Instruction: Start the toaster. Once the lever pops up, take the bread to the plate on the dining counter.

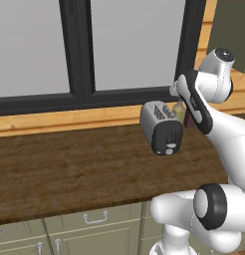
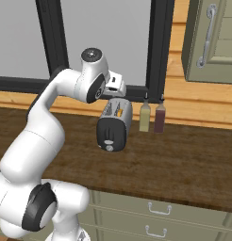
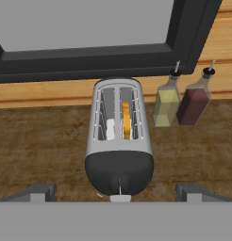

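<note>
On the dark wood worktop, below the black-framed window, stands the toaster, a rounded silver body with its black end panel turned toward the robot. From the hand view it sits square ahead, its 2 slots running away from the camera; the right slot holds the bread, seen edge-on as a tan strip, and something pale shows low in the left slot. The lever is a whitish tab at the foot of the black panel. The gripper is released, its 2 fingertips spread wide to either side of the toaster's near end, touching nothing. Just to the toaster's right, against the wooden wall strip, stand 2 bottles side by side: a yellow bottle and a dark red bottle. Sage-green drawers sit under the worktop.
</note>
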Robot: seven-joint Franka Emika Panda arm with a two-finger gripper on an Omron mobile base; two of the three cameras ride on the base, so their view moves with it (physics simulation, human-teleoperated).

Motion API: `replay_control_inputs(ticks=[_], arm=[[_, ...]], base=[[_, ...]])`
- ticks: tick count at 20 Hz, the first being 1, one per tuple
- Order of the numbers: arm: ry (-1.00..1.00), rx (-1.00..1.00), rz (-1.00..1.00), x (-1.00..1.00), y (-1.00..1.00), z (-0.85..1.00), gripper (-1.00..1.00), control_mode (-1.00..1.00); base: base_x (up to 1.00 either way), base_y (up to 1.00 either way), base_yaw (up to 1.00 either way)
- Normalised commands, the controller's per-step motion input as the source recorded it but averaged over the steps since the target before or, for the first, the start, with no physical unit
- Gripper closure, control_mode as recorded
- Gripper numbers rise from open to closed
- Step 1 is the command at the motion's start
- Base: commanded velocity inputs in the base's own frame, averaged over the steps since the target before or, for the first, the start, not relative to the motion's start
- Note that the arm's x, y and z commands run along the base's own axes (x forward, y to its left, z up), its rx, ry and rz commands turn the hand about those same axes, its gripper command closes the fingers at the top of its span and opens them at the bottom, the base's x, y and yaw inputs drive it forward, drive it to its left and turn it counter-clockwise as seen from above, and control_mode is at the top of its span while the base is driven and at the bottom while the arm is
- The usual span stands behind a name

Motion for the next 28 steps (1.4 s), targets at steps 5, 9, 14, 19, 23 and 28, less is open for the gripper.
replay_control_inputs(ticks=[5,9,14,19,23,28], arm=[[0.0,0.0,0.0,0.0,0.0,0.0,-1.0,-1.0],[0.0,0.0,0.0,0.0,0.0,0.0,-1.0,-1.0],[0.0,0.0,0.0,0.0,0.0,0.0,-1.0,-1.0],[0.0,0.0,0.0,0.0,0.0,0.0,-1.0,-1.0],[0.0,0.0,0.0,0.0,0.0,0.0,-1.0,-1.0],[0.0,0.0,0.0,0.0,0.0,0.0,-1.0,-1.0]], base=[[0.0,0.0,0.0],[0.0,0.0,0.0],[0.0,0.0,0.0],[0.0,0.0,0.0],[0.0,0.0,0.0],[0.0,0.0,0.0]])
